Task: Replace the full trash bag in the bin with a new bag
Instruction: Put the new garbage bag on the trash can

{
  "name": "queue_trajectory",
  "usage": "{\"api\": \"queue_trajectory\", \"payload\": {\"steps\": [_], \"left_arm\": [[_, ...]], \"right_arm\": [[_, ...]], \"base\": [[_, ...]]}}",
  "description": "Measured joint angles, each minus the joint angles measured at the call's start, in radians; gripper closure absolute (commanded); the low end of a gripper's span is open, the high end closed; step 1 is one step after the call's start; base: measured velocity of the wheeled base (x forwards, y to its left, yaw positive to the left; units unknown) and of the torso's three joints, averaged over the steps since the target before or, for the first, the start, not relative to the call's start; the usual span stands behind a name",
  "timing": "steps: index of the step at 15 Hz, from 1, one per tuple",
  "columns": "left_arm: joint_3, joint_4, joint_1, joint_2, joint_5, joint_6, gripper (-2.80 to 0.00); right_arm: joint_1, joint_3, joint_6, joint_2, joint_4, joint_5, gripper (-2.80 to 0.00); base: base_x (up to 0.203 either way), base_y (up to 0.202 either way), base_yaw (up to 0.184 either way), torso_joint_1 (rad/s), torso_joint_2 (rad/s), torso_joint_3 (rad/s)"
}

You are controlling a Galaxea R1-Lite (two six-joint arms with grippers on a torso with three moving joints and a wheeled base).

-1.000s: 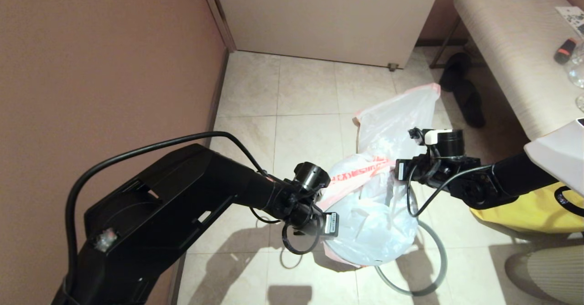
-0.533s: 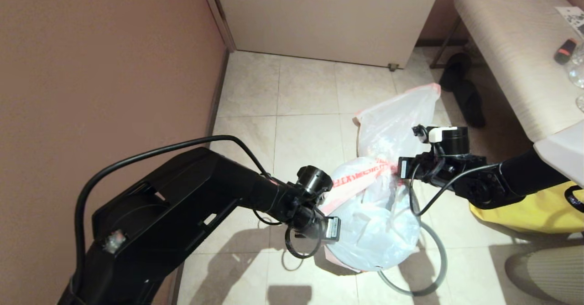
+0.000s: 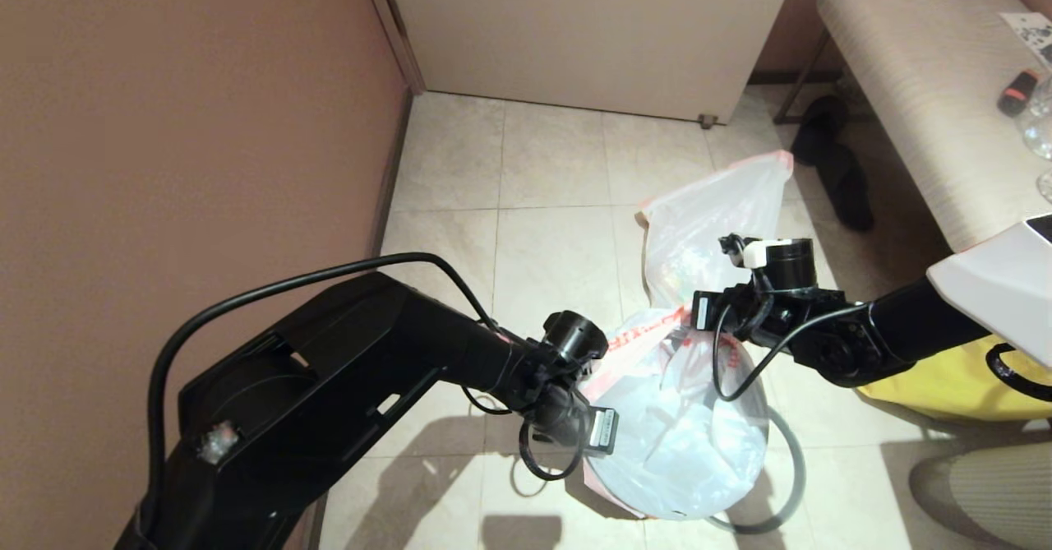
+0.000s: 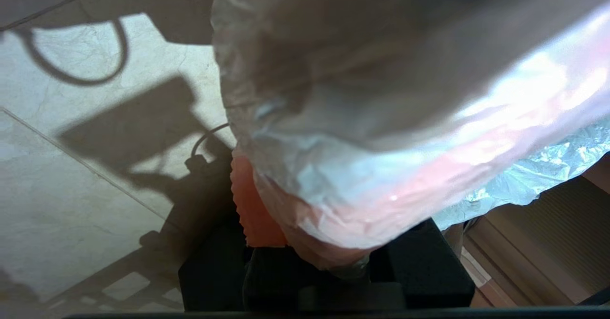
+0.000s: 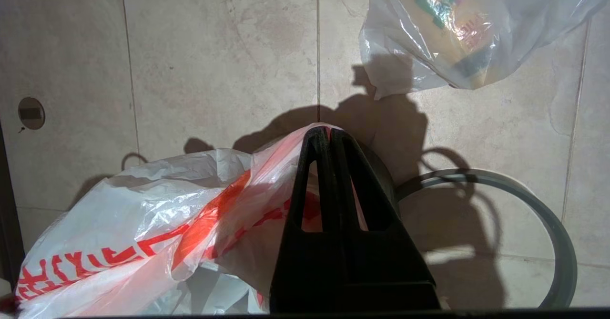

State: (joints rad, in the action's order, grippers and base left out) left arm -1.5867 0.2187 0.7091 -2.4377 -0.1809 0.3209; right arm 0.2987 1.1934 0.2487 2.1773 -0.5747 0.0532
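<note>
The new bag [image 3: 674,418] hangs spread over the tiled floor [image 3: 542,172] at near centre, stretched between both arms. The full trash bag [image 3: 707,213] stands just beyond it. The grey hoop [image 3: 793,459] lies right of the new bag. The right gripper [image 5: 324,140] pinches its red-edged rim with closed jaws; the left gripper [image 3: 596,431] grips the opposite edge.

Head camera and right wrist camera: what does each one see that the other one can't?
Only the head view shows the left pincer, the bench, the yellow bag and the wall. Only the right wrist view shows the right pincer pinched shut on the new bag's red edge. Both show the new bag, full bag, grey hoop and floor tiles.
</note>
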Motion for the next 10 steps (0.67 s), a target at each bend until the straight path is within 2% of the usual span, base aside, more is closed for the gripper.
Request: {"api": "queue_trajectory", "payload": {"steps": [4, 10], "left_arm": [[0.012, -0.001, 0.0, 0.001, -0.008, -0.031, 0.0], [0.021, -0.011, 0.002, 0.001, -0.009, -0.041, 0.0]], "right_arm": [[0.013, 0.0, 0.002, 0.009, 0.024, -0.023, 0.0], [0.047, 0.027, 0.021, -0.006, 0.096, -0.081, 0.0]], "base": [[0.0, 0.0, 0.0, 0.0, 0.0, 0.0], [0.0, 0.0, 0.0, 0.0, 0.0, 0.0]]}}
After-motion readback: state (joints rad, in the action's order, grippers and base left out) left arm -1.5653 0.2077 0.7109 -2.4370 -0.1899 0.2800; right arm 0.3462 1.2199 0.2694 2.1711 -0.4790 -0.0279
